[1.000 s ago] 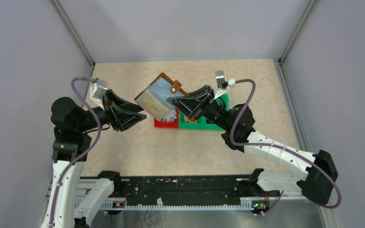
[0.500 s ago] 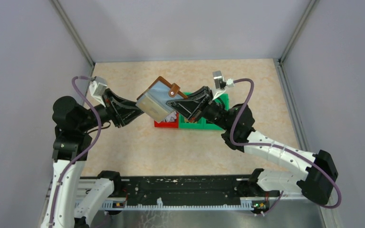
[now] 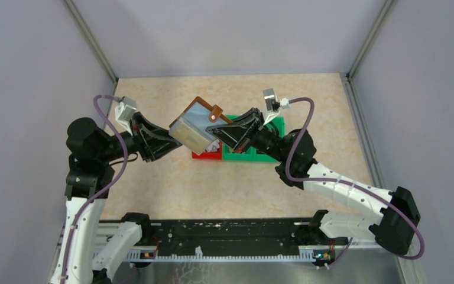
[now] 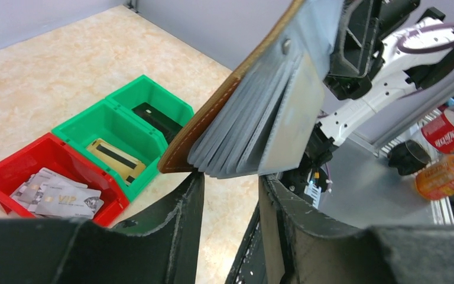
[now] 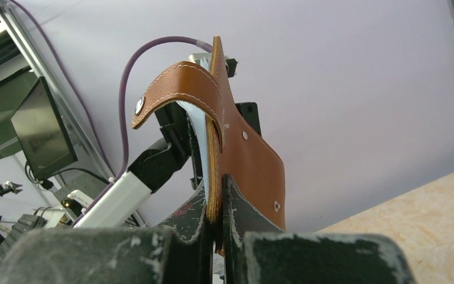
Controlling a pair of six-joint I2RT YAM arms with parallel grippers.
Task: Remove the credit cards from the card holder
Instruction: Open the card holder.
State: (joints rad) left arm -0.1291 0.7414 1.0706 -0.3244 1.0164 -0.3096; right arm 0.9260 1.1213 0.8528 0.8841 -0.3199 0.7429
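Between the two black fingers of the right gripper (image 5: 216, 204), one leaf of a small brown leather-look folding card holder (image 5: 248, 160) is clenched edge-on. One rounded brown snap tab (image 5: 171, 89) is seen curling over the top of that leaf. From above, the holder is seen lifted off the table, opened and tilted, with its pale grey-blue inside turned up and towards the left arm.

At its lower left edge the left gripper (image 4: 230, 183) is placed. Its two fingers are kept apart and nothing is seen clamped between them. A fan of grey clear pockets (image 4: 242, 136) hangs from the holder just above the gap. Whether either finger is touched by the pockets cannot be told, nor can the pockets be counted with certainty.

Below the holder, three small bins are lined up touching one another on the beige marbled tabletop (image 3: 171, 189): one red plastic bin (image 4: 0, 171) and two green plastic bins (image 4: 86, 118). Several overlapping grey credit cards (image 4: 65, 201) are laid in the red bin; at least three can be made out. One gold credit card (image 4: 115, 157) with a dark stripe is laid flat in the middle green bin. One dark credit card (image 4: 153, 115) is laid in the far green bin.
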